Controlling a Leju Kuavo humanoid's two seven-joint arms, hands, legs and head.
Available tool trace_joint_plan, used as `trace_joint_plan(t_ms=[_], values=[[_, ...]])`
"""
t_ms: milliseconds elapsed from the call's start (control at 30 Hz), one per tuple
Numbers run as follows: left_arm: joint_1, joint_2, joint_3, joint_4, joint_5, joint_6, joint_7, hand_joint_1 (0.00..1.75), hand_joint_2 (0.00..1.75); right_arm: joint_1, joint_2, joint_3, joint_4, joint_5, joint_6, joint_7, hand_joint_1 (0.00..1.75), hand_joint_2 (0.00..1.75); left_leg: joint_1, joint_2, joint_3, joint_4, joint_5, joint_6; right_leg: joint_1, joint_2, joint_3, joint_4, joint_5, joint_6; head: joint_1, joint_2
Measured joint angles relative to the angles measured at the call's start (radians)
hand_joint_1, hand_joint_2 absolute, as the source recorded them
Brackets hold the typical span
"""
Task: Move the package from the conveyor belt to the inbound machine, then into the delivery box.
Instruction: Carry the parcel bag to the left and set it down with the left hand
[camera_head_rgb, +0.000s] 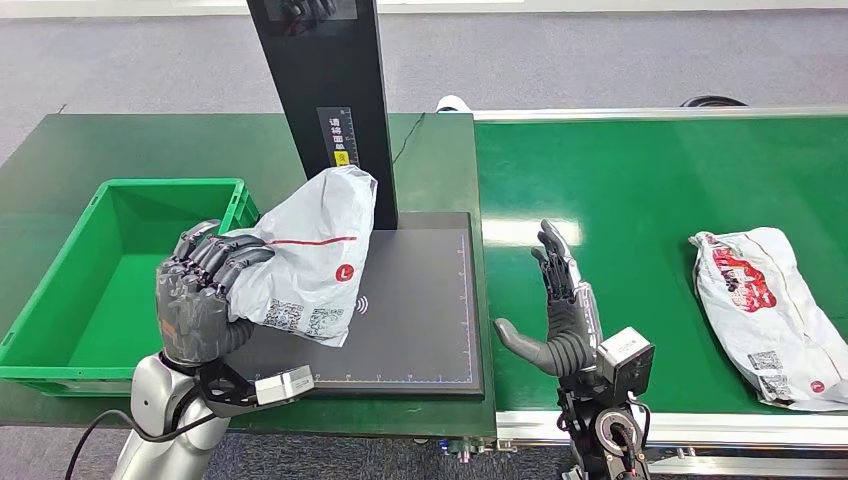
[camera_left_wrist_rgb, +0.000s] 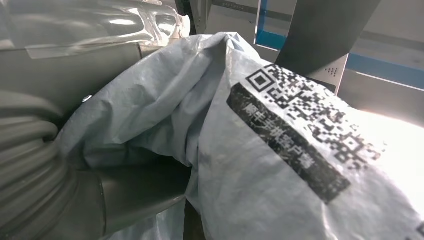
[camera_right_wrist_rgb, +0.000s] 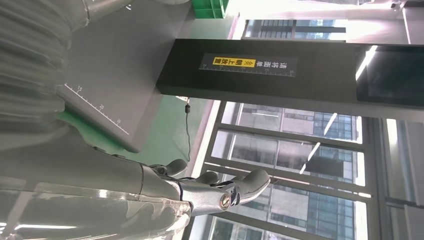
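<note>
My left hand (camera_head_rgb: 205, 290) grips a grey plastic package (camera_head_rgb: 315, 255) with a red stripe and QR codes, lifted over the left edge of the dark scanner plate (camera_head_rgb: 410, 320) of the inbound machine. In the left wrist view the package (camera_left_wrist_rgb: 260, 145) lies close against my left hand (camera_left_wrist_rgb: 75, 195), its QR label facing the camera. My right hand (camera_head_rgb: 560, 310) stands open with fingers spread over the near left end of the green conveyor belt (camera_head_rgb: 650, 190), holding nothing. The right wrist view has my right hand (camera_right_wrist_rgb: 200, 192) open in front of the machine's post (camera_right_wrist_rgb: 280, 70).
A second grey package with red print (camera_head_rgb: 770, 310) lies on the belt at the right. The green delivery box (camera_head_rgb: 60, 300) stands to the left of the scanner plate. The machine's black post (camera_head_rgb: 330, 100) rises behind the plate.
</note>
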Motion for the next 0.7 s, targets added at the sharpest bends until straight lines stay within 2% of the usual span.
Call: trace_joint_plan(t_ms=[367,400,467,533,600,633,700], values=[[0.0,0.001,0.002,0.0,-0.003,-0.002,0.003,1.75,1.75,0.0,0.0,0.0,0.0,0.0,0.0,0.0,0.0,1.75,0.0,0.0,0.0,0.0,0.0,0.0,0.0,0.0,0.0,0.0,0.0,0.0,0.0,0.0],[-0.003,0.001,0.005,0.004,-0.017,-0.012,0.02,1.75,1.75,0.001,0.0,0.0,-0.001,0.0,-0.001,0.0,0.0,1.75,0.0,0.0,0.0,0.0,0.0,0.0,0.0,0.0,0.0,0.0,0.0,0.0,0.0,0.0],[-0.045,0.015,0.029,0.077,-0.047,-0.034,0.127,1.75,1.75,0.004,0.0,0.0,-0.005,0.002,-0.006,0.001,0.0,1.75,0.0,-0.001,-0.001,0.0,0.0,0.0,0.0,-0.002,0.001,0.0,0.0,0.0,0.002,0.0],[-0.127,0.06,0.123,0.255,-0.047,-0.034,0.322,1.75,1.75,0.01,0.001,0.0,-0.013,0.006,-0.009,0.002,0.0,1.75,0.001,0.004,0.0,-0.001,0.001,-0.001,0.001,0.002,-0.001,0.0,0.002,-0.003,0.005,0.0],[-0.194,0.101,0.276,0.43,-0.035,-0.012,0.46,1.75,1.75,0.019,0.001,-0.003,-0.022,0.008,-0.009,0.003,0.0,1.75,0.003,0.016,0.001,-0.001,0.002,-0.003,0.004,0.014,-0.006,0.001,0.006,-0.008,0.0,0.0],[-0.216,0.109,0.342,0.49,-0.04,-0.005,0.473,1.75,1.75,0.023,0.001,-0.006,-0.025,0.008,-0.009,0.003,0.0,1.75,0.005,0.019,0.0,-0.001,0.002,-0.004,0.005,0.018,-0.008,0.001,0.008,-0.008,-0.004,0.0],[-0.25,0.112,0.429,0.577,-0.062,0.0,0.445,1.75,1.75,0.028,0.001,-0.009,-0.028,0.009,-0.009,0.004,0.0,1.75,0.006,0.018,-0.002,-0.001,0.003,-0.005,0.006,0.018,-0.01,0.001,0.008,-0.008,-0.007,0.0]])
